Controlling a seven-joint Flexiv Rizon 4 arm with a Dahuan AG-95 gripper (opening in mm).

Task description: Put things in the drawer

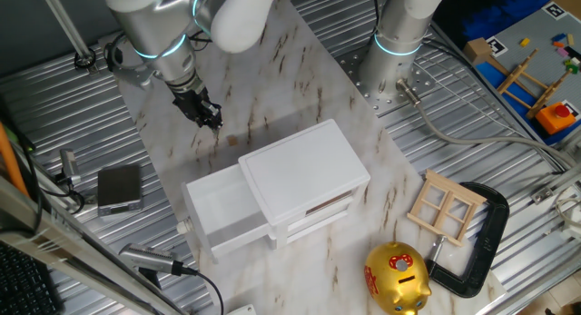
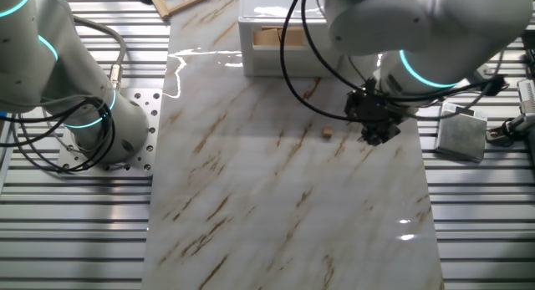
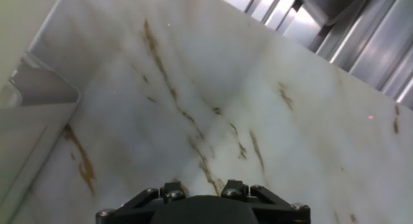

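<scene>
While the tool (image 2: 378, 127) hovers low, grip state unclear | block (image 2: 328, 132) lies loose on tabletop (image 2: 251, 206), just beside it (cabinet side) | drawer (image 1: 218, 211) open, empty.

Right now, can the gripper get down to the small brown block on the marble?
Probably yes. The gripper hangs just beside the brown block, and only bare marble board lies between them. The white cabinet stands clear.

Bright, even overhead light. Glare streaks the marble table (image 2: 251, 198) near the cabinet (image 2: 276, 39) at twelve o'clock and at five o'clock. Soft shadows. The hand view is hazy, its edges blurred.
</scene>
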